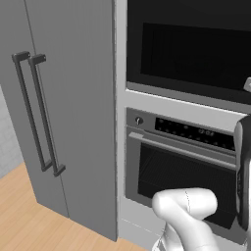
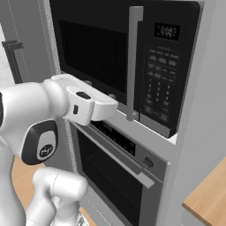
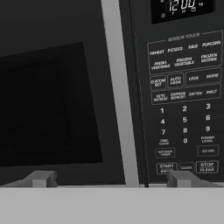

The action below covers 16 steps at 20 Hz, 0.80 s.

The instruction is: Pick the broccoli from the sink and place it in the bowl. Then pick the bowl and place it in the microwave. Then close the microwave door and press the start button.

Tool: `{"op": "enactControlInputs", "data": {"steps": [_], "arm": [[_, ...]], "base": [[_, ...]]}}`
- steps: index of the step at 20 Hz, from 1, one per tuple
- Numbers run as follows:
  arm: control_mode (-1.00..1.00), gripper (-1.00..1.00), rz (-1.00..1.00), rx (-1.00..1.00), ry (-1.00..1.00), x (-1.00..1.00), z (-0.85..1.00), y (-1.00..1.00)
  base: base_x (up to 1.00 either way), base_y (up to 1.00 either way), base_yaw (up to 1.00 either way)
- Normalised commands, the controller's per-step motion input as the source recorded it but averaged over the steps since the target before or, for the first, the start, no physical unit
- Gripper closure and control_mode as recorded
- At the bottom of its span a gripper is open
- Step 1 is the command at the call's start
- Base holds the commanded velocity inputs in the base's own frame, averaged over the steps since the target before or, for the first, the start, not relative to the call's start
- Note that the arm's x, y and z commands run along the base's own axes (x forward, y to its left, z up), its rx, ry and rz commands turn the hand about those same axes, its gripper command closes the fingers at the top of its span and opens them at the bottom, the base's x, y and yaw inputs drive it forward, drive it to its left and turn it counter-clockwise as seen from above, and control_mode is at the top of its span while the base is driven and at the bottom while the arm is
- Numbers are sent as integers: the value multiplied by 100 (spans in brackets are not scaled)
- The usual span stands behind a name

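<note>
Microwave door point(image 2: 97, 57) shut, the gripper point(image 3: 111, 178) (jaws wide apart, empty) faces the microwave point(image 2: 167, 26) keypad; one fingertip should squarely press the start button point(image 3: 166, 167).

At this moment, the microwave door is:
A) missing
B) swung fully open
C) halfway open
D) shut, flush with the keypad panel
D: the microwave door sits flush beside the keypad panel, its vertical handle right in front of the open fingers.
</note>
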Motion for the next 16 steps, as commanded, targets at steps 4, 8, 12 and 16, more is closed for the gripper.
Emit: {"op": "enactControlInputs", "data": {"steps": [4,8,12,16], "arm": [[-100,-100,0,0,-7,-4,0,-5],[-100,100,-4,0,-3,-19,0,-15],[-100,100,-6,0,-3,-14,-3,-26],[-100,100,-2,0,-2,1,-16,-11]], "base": [[0,0,0],[0,0,0],[0,0,0],[0,0,0]]}}
